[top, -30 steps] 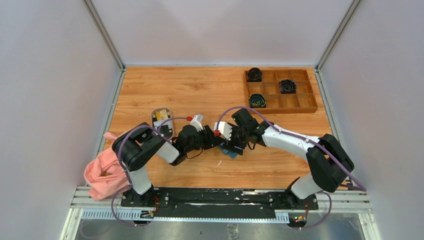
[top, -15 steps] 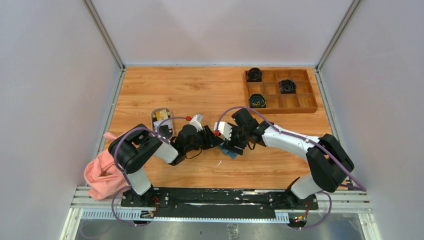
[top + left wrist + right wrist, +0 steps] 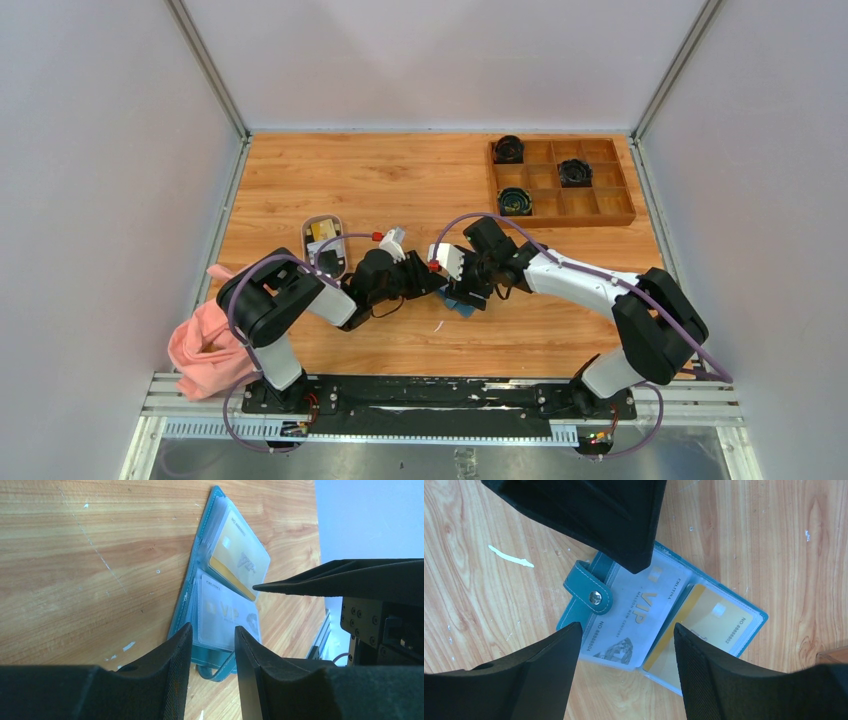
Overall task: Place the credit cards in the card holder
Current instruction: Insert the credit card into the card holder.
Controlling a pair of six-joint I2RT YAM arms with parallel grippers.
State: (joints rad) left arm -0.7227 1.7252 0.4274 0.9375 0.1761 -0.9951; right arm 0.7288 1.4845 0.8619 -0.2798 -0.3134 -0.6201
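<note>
The teal card holder [image 3: 463, 306] lies open on the wood between both grippers. Its clear pockets hold a white VIP card [image 3: 639, 612] and a yellow card [image 3: 716, 622]. The snap strap [image 3: 591, 592] rests on the white card's pocket. My left gripper [image 3: 212, 635] is low at the strap end of the card holder [image 3: 192, 587], open, with nothing between its fingers. One of its fingertips [image 3: 639, 562] hangs over the white card [image 3: 225, 615]. My right gripper [image 3: 626, 630] hovers above the card holder [image 3: 574, 614], open and empty. Another yellowish card [image 3: 321, 232] lies in the white dish.
A small oval white dish [image 3: 323, 243] sits left of the left gripper [image 3: 428, 283]. A wooden compartment tray [image 3: 560, 180] with black coils stands at the back right. A pink cloth [image 3: 205, 345] hangs over the near left edge. A white scrap [image 3: 511, 559] lies by the card holder.
The left arm's elbow has shifted slightly to the left. Both grippers and the card holder stay where they were.
</note>
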